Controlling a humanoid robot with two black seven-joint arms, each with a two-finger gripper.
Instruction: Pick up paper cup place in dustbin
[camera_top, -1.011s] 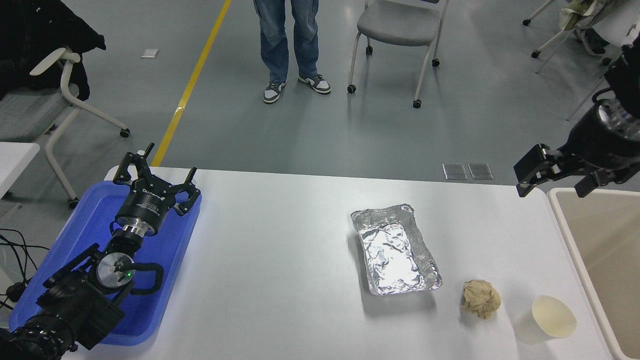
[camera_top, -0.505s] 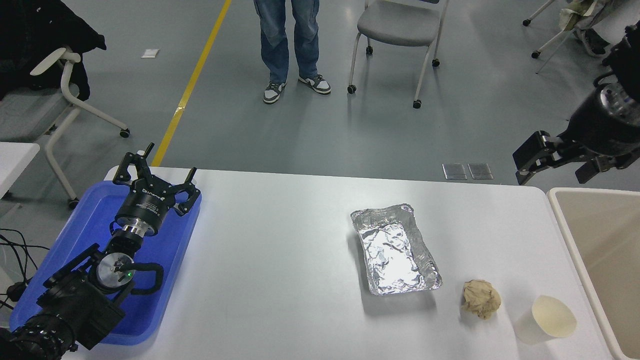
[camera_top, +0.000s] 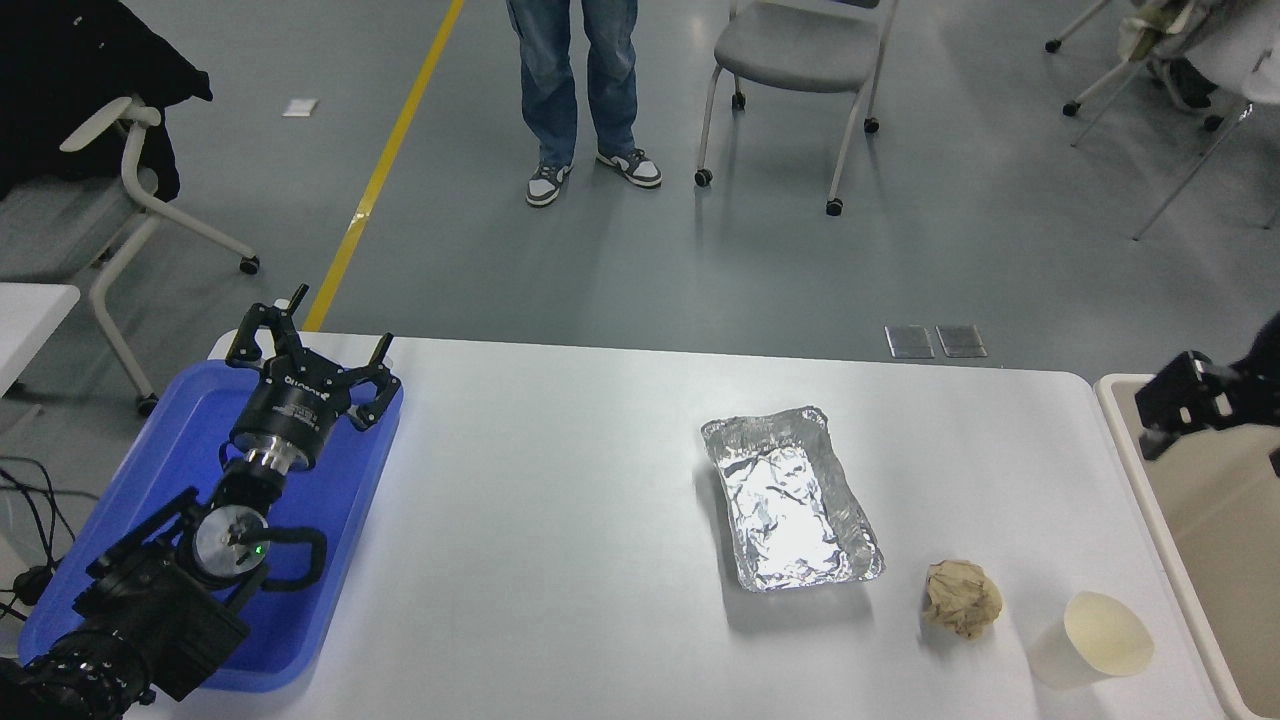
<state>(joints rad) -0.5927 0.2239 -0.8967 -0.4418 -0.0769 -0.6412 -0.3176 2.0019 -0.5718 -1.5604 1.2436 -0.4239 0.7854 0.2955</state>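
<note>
Nearest us, at the desk's (camera_top: 560, 560) front right corner, we see the cup (camera_top: 1095, 640) lying tilted with its cream inside facing up, free of any grip, just left of the bin (camera_top: 1130, 440) that runs down the right edge. Just beside the cup on its left sits a paper ball (camera_top: 962, 597), and a little farther back a foil tray (camera_top: 790, 497). At the lower left our left gripper (camera_top: 305, 358) hangs parked over a blue tray (camera_top: 150, 470), its fingers spread wide and holding nothing. Farther back at the right edge our right gripper (camera_top: 1185, 400) hovers over the bin's far end, well apart from the cup; it is partly cut off and we cannot tell how its fingers stand. Beyond the desk a person (camera_top: 580, 90) stands on the floor beside a grey chair (camera_top: 800, 50)
</note>
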